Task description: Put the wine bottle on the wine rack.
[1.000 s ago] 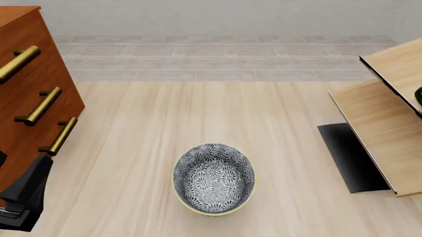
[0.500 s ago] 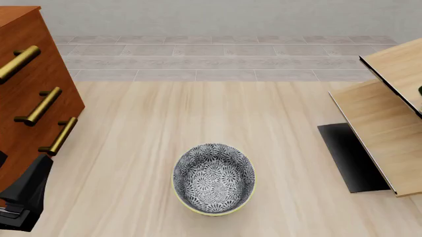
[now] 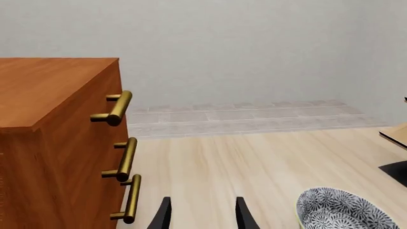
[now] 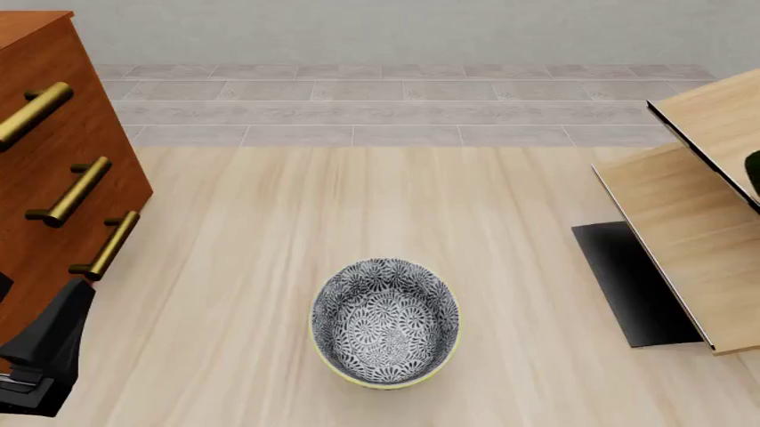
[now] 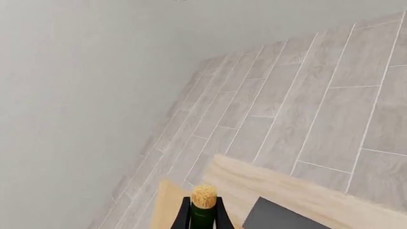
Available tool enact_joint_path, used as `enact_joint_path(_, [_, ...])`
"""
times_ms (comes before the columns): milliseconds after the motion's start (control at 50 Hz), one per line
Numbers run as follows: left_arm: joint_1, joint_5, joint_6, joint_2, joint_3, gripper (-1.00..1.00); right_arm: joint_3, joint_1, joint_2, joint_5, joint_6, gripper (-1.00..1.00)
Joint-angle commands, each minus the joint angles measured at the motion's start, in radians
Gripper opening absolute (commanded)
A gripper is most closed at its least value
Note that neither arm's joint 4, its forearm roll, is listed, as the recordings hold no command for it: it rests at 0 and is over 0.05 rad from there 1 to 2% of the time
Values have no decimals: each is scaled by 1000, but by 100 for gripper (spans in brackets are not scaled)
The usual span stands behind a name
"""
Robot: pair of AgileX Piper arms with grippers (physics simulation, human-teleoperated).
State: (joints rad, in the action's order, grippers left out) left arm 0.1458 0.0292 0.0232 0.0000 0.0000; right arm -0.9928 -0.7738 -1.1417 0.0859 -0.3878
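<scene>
A: Moved since earlier? Only a dark green sliver at the wine rack (image 4: 695, 222), right edge; it's larger.
B: Wine bottle (image 5: 204, 210): clamped by right gripper (image 5: 203, 215). Left gripper (image 3: 202, 213): fingers apart, empty, beside cabinet (image 4: 53, 169) and bowl (image 4: 384, 322).

Pale, matt wood grain covers the table (image 4: 238, 267), while the cabinet (image 4: 48, 160) shows reddish-brown wood with a soft sheen and brushed brass-look handles (image 4: 74, 190). The rack (image 4: 689, 240) is light, smooth wood panels edged in dark trim on a matt black base plate (image 4: 629, 285). The bowl (image 4: 384, 322) looks glazed and patterned. The bottle (image 5: 203, 214) is dark glossy glass, topped by rough tan cork.
</scene>
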Motion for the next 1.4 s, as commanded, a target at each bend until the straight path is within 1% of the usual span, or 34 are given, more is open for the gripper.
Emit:
enact_joint_path(20, [-2,-1,2,0,0,100,82,6,-60,-15,-8,-100])
enact_joint_path(160, [-4,-4,1,0,0,100,90,-5,-94,-43,2,-100])
enact_joint_path(400, [-7,-5,3,0,0,100,107,-4,-115,-68,3,-100])
enact_joint_path(560, [-9,-4,2,0,0,100,111,-1,-115,-68,0,-100])
enact_joint_path(800, [-10,-5,2,0,0,100,113,0,-145,-99,0,-100])
enact_joint_path(1040, [-11,-5,5,0,0,100,113,4,-138,-98,-2,-100])
enact_joint_path(1060, [-11,-6,6,0,0,100,113,4,-139,-97,-4,100])
enact_joint_path(1400, [-15,-5,8,0,0,100,109,10,-132,-88,-7,100])
